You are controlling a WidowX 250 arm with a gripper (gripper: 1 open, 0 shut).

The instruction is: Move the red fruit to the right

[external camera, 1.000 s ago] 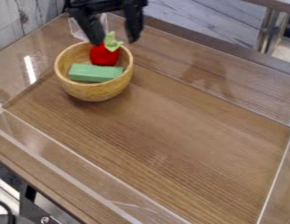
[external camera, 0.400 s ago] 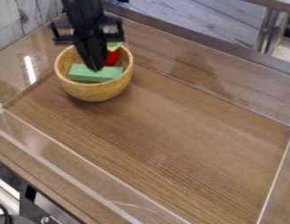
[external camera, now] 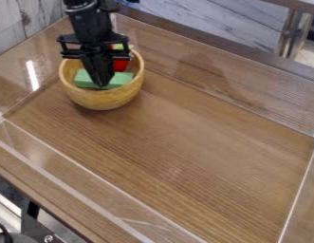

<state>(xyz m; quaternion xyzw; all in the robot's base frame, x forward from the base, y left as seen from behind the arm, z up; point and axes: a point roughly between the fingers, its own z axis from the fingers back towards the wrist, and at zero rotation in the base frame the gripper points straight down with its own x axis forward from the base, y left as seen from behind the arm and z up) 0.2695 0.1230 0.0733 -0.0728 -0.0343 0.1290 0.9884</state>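
Your black pincer (external camera: 101, 72) points straight down into the round tan wooden bowl (external camera: 127, 88), and its fingers are pulled in tight. You can see only a bit of the small bright red toy fruit (external camera: 119, 65), just beside the fingers on the right, so you cannot tell if the pincer has hold of it. The fruit sits in the bowl, next to a flat green block (external camera: 93, 83). The bowl stands at the far left of the brown wooden table (external camera: 197, 142).

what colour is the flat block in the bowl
Green: the flat rectangular block in the round tan bowl, camera view.
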